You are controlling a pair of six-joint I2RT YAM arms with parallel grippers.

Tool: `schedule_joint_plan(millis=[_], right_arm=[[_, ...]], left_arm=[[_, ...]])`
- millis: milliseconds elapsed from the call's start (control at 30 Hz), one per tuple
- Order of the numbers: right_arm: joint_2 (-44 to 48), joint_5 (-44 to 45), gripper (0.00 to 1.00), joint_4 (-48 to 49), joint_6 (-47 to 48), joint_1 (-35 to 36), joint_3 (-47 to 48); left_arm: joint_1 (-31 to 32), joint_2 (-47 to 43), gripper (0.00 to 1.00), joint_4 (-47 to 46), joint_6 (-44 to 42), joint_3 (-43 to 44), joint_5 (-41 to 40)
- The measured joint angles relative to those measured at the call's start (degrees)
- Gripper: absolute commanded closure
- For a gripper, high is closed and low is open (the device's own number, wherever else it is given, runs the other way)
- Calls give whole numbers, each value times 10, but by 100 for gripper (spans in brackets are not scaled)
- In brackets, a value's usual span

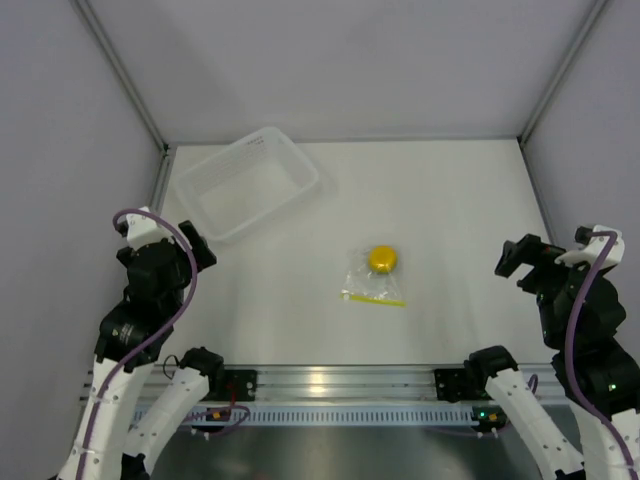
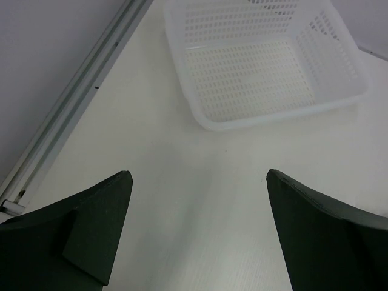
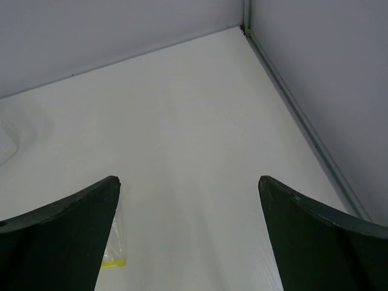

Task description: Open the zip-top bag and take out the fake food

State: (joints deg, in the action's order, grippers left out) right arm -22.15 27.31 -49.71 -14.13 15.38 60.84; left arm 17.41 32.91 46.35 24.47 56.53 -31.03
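The small clear crinkly zip-top bag (image 1: 370,283) lies mid-table, and the round yellow fake food (image 1: 383,258) looks to be inside it, so the task seems unstarted. The left gripper (image 2: 197,177) and right gripper (image 3: 189,180) hang spread and empty, well apart from it. Bare white table (image 1: 460,220) surrounds the bag, and the translucent white plastic basket (image 1: 300,160) sits far-left.

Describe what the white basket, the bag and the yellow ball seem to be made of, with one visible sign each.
Basket: probably moulded plastic, translucent white; rows of small holes cover its floor and walls. Zip-top bag: thin clear plastic film; crinkled and see-through. Fake food: smooth yellow, perhaps plastic or foam; too small to tell.
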Motion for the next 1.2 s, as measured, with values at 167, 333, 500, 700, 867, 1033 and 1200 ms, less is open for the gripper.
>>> schedule_joint_plan(millis=[167, 333, 500, 700, 867, 1033, 1200], right_arm=[[7, 0, 1, 1, 0, 0, 0], [9, -27, 1, 5, 0, 0, -1], [6, -112, 1, 17, 0, 1, -15], [-3, -171, 1, 22, 0, 2, -25], [-3, -201, 1, 25, 1, 2, -31], [-4, -239, 1, 28, 3, 2, -31], [-7, -276, 1, 34, 6, 2, -32]], left_arm=[[0, 7, 1, 0, 3, 0, -1], [0, 27, 1, -1, 11, 0, 21], [0, 103, 1, -14, 24, 2, 138], [28, 262, 1, -66, 51, -1, 289], [144, 386, 1, -123, 59, -13, 320], [216, 485, 1, -213, 54, -19, 374], [249, 579, 3, -295, 54, -19, 392]])
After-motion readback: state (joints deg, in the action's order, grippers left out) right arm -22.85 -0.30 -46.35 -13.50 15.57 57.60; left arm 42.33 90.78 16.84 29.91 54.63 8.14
